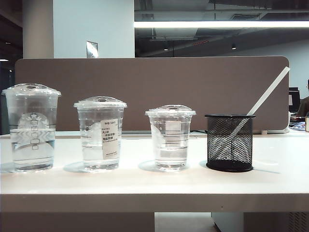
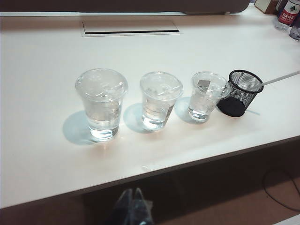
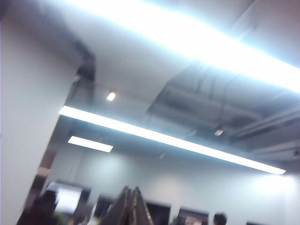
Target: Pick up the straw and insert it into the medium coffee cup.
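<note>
A white table in a dim office is set for play. The left gripper, pressed together and empty, is held off the table's near edge. The right gripper, likewise closed, is aimed at ceiling lights, away from the table. The straw is leaning in the mesh holder, beside the shortest cup; the medium coffee cup is stood further left. Light, slippery, easily crushed: a gentle pinch on the exposed upper part is favoured.

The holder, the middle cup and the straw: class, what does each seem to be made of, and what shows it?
Holder: probably black metal wire mesh, matt; you see through its grid. Middle cup: clear glossy plastic, likely; liquid shows through, with a paper-like printed label. Straw: white and opaque, plastic or paper, unclear.
</note>
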`<control>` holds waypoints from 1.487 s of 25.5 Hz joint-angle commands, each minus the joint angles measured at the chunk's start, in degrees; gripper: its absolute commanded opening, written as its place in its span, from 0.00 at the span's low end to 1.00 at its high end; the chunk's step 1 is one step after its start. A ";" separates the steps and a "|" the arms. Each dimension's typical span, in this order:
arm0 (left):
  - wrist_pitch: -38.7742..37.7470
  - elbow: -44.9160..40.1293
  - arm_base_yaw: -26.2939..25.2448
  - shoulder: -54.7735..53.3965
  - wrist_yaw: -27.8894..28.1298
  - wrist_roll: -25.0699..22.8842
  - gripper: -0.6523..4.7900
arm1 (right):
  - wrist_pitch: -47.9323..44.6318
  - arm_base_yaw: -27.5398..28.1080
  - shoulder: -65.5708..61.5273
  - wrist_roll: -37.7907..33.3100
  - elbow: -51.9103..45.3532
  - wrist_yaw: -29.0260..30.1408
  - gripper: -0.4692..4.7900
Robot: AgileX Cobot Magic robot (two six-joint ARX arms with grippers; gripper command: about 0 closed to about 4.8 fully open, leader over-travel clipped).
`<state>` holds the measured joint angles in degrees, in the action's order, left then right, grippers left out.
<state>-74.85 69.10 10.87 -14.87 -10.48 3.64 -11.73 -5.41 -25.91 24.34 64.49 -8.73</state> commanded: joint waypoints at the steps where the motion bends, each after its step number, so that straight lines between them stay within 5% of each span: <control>1: 0.31 0.15 -0.07 0.02 -0.26 -0.20 0.11 | -5.25 0.02 -8.46 0.13 3.21 -6.56 0.13; 5: 0.31 0.15 -0.07 0.02 -0.24 -0.20 0.11 | -6.49 0.13 -24.09 -0.96 4.94 -8.20 0.13; 10: 0.31 0.15 -0.07 0.02 -0.26 -0.20 0.11 | -6.38 2.36 -41.90 -19.80 4.35 -5.27 0.13; 14: 0.31 0.15 -0.07 0.02 -0.26 -0.20 0.11 | -12.11 4.55 -48.87 -22.05 -5.25 -5.05 0.13; 20: 0.33 0.15 -0.07 0.02 -0.26 -0.20 0.11 | -23.47 7.23 -47.95 -35.87 -31.26 -4.15 0.13; 28: 0.31 0.15 -0.09 0.11 -0.26 -0.20 0.11 | -34.34 4.70 -43.25 -49.53 -45.55 2.64 0.13; 32: 0.31 0.15 -0.07 0.11 0.15 -0.20 0.11 | -43.39 0.83 -40.98 -50.10 -52.78 6.25 0.13; 35: 0.33 0.15 -0.09 0.11 0.20 -0.20 0.11 | -48.85 -2.54 -41.00 -52.04 -56.33 6.29 0.34; 38: 0.33 0.15 -0.09 0.11 0.15 -0.20 0.11 | -50.18 -4.26 -41.00 -52.81 -58.31 5.73 0.34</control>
<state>-74.85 69.12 10.85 -14.74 -10.31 3.64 -60.64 -9.48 -67.05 -27.66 6.39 -2.79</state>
